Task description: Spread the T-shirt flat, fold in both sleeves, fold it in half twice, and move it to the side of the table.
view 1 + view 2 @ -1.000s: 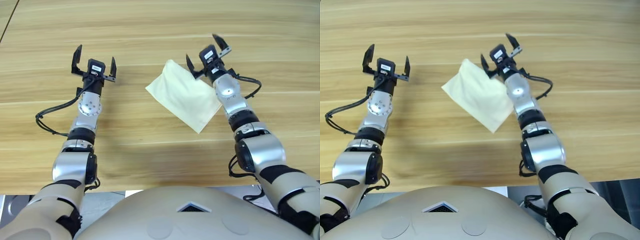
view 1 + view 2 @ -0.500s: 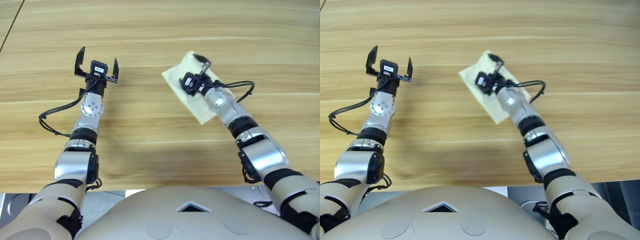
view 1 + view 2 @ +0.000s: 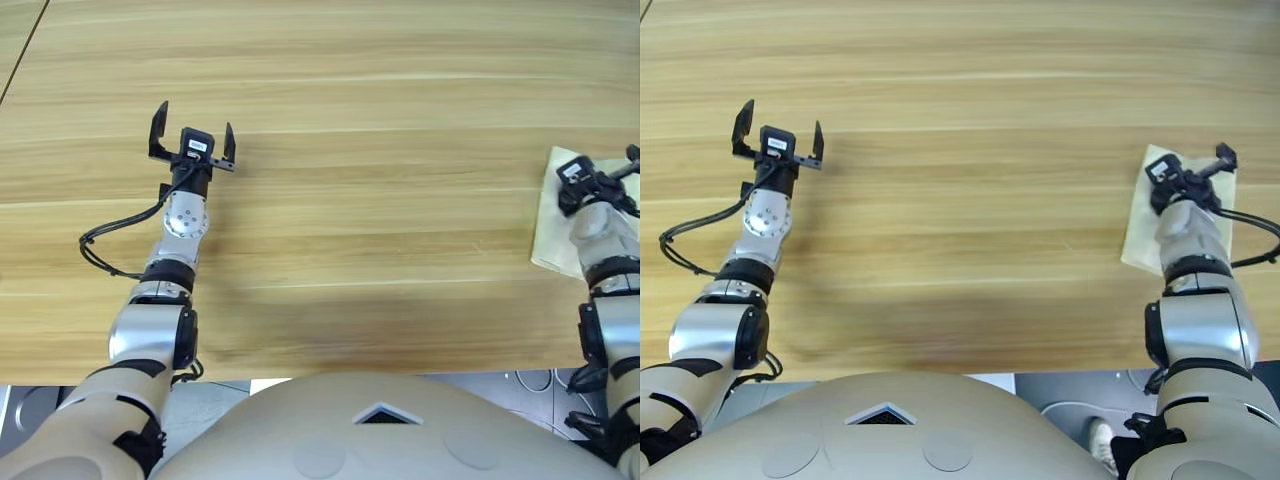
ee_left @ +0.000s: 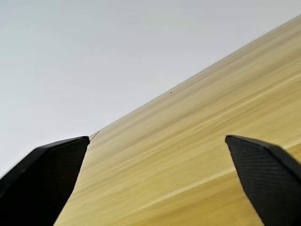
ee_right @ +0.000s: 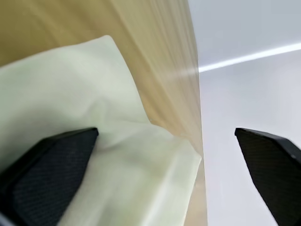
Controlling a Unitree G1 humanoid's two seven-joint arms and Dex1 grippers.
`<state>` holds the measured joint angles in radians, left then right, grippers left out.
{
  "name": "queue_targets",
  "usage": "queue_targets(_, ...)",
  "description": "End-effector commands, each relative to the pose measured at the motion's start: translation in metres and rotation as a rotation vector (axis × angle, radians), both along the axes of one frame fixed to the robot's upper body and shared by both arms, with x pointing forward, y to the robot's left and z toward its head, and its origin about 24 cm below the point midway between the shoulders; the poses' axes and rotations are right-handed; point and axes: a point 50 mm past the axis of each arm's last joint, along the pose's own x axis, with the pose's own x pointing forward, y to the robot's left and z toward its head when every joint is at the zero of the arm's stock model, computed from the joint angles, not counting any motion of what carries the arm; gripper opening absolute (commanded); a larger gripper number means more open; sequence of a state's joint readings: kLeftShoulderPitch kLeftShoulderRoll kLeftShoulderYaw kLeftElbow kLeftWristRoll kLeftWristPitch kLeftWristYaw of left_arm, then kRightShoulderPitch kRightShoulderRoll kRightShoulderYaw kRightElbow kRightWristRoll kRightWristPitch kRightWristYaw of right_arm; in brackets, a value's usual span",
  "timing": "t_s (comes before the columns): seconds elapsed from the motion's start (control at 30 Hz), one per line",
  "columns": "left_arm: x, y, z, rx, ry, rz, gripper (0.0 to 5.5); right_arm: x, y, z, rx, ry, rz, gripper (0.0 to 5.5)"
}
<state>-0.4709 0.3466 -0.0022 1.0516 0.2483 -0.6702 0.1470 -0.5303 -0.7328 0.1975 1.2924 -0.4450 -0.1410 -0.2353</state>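
The T-shirt (image 3: 1137, 236) is a pale yellow folded packet lying flat at the far right side of the wooden table (image 3: 360, 200), with more bare wood to its right. My right gripper (image 3: 1190, 165) presses one finger on the packet's far end, sliding it along, open, its fingers spread wide. In the right wrist view the T-shirt (image 5: 94, 155) lies under one fingertip (image 5: 51, 160), with the table's edge beyond the cloth. My left gripper (image 3: 193, 128) stands open over bare wood at the far left, holding nothing. In the left wrist view the left gripper (image 4: 157, 139) frames only table wood.
The table runs on to the right of the folded cloth. Its front edge (image 3: 300, 375) lies near the robot. Plain wood stretches between the two arms.
The right arm swept from the table's middle to the far right, and the folded T-shirt went with it to the right side. The left arm has barely moved.
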Motion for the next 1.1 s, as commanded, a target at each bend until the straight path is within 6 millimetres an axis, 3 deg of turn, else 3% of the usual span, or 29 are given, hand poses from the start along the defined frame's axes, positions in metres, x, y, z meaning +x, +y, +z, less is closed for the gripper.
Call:
queue_targets(0.03,-0.002,0.004,-0.002,0.0,0.007,0.017,5.38,-0.015,-0.006,-0.011,0.039,0.047,-0.016,5.4)
queue_targets(0.13,-0.002,0.004,-0.003,-0.014,0.013,0.02,5.38,0.002,0.002,0.01,0.096,-0.147,0.059,5.4)
queue_targets(0.27,-0.003,0.003,-0.005,-0.067,0.015,0.015,5.38,0.02,0.023,0.059,0.295,-0.567,0.291,5.4)
queue_targets(0.37,-0.002,0.001,-0.007,-0.183,0.039,-0.008,5.38,0.022,0.052,0.098,0.443,-0.842,0.538,5.4)
queue_targets(0.47,0.001,-0.006,-0.009,-0.352,0.07,-0.063,5.38,0.024,0.093,0.113,0.64,-0.961,0.729,5.4)
queue_targets(0.53,0.003,-0.011,-0.013,-0.489,0.102,-0.096,5.38,0.032,0.123,0.102,0.83,-0.921,0.805,5.4)
queue_targets(0.6,0.006,-0.018,-0.022,-0.679,0.164,-0.097,5.38,0.05,0.152,0.067,1.09,-0.798,0.755,5.4)
queue_targets(0.67,0.006,-0.025,-0.031,-0.707,0.232,-0.055,5.38,0.064,0.179,0.033,1.335,-0.696,0.63,5.4)
queue_targets(0.73,0.007,-0.025,-0.034,-0.644,0.259,0.005,5.38,0.07,0.19,0.007,1.386,-0.644,0.398,5.4)
queue_targets(0.8,0.008,-0.02,-0.033,-0.615,0.241,0.058,5.38,0.069,0.195,-0.011,1.316,-0.571,0.263,5.4)
queue_targets(0.87,0.006,-0.01,-0.032,-0.621,0.208,0.127,5.38,0.068,0.189,-0.011,1.242,-0.583,0.236,5.4)
queue_targets(0.97,0.004,-0.008,-0.027,-0.415,0.146,0.18,5.38,0.066,0.171,-0.017,1.142,-0.571,0.106,5.4)
queue_targets(1.1,0.006,-0.011,-0.023,-0.219,0.11,0.213,5.38,0.064,0.171,-0.02,0.89,-0.532,0.097,5.4)
